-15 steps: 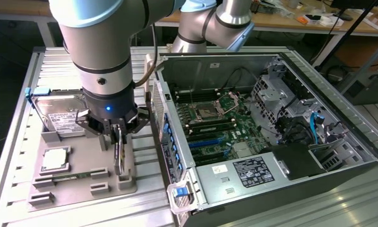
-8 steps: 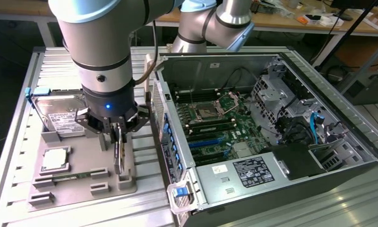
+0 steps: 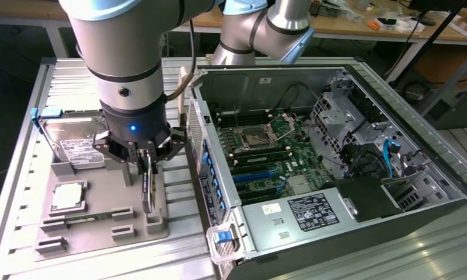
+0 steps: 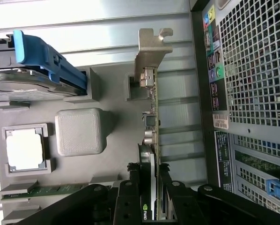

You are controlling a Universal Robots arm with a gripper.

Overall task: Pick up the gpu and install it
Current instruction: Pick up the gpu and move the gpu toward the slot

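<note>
My gripper [image 3: 147,165] is clamped on the gpu [image 4: 151,136], which hangs on edge just above the grey tray [image 3: 109,199]. It seems light, stiff and fragile; its flat faces suit holding.

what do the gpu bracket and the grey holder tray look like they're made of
gpu bracket: likely bare sheet metal, silvery, dull sheen, thin bent tab. Holder tray: probably plastic, flat matte grey with no glints; the grainy surface of its raised block hints at 3d printing.
</note>
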